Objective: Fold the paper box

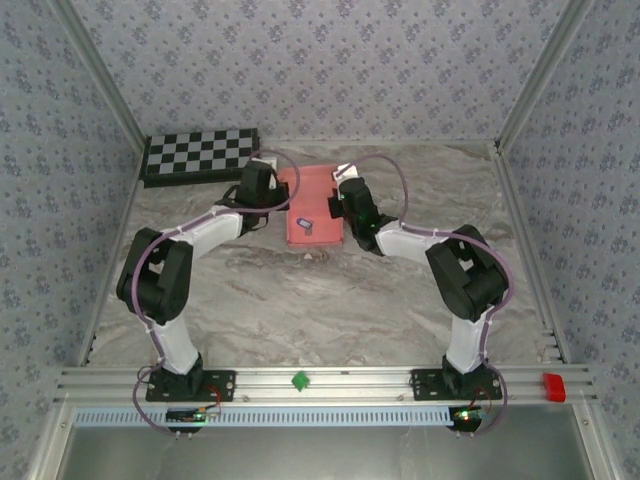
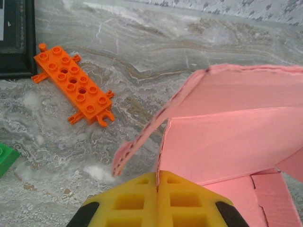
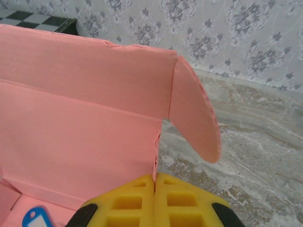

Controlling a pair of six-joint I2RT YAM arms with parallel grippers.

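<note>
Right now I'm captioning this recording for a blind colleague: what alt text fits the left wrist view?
The left tool, yellow-fingered, is shut on a raised panel edge of the pink thin-card paper box, whose rounded flap curls out leftward. Behind, a flat orange studded brick lies on the grey marbled table.

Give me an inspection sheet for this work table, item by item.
Surface: marbled table, no spills seen.
Job's things: pink paper box, partly folded, back wall and side flaps raised.
Clutter: orange brick, green piece, checkerboard; blue tag lying in the box; green bit and red block on the front rail.
Grippers: left gripper and right gripper both shut on box wall edges.
Cables: purple cables loop along both arms, no snag seen.
Surroundings: patterned walls, metal frame posts.
</note>
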